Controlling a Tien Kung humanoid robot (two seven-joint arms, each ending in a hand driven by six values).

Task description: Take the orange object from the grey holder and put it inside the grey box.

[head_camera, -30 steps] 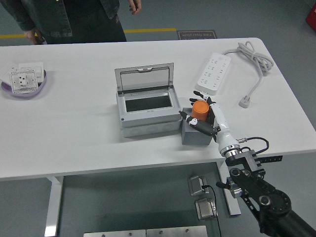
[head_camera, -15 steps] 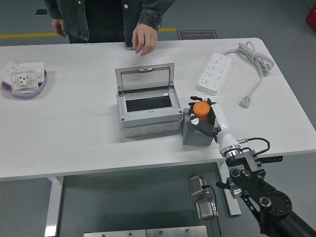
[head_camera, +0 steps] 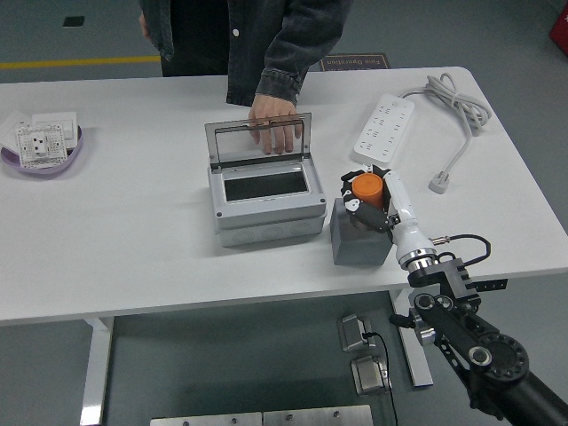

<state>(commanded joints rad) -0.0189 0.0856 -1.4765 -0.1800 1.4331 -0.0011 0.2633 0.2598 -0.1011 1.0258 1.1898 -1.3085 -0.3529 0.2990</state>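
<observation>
Right hand (head_camera: 371, 197) closed around the orange object (head_camera: 365, 188), now raised just above the grey holder (head_camera: 358, 241); a person's hand (head_camera: 274, 129) has reached the grey box (head_camera: 264, 197) lid. Transfer comes next.

**Robot arm and person, appearance only**

Right arm (head_camera: 470, 342): black jointed segments with round silver bolts, thin black cable looped at wrist. Right hand (head_camera: 377, 202): white casing, black fingers. Person (head_camera: 240, 40): dark denim jacket with light buttons, cuffed sleeve (head_camera: 282, 75).
</observation>
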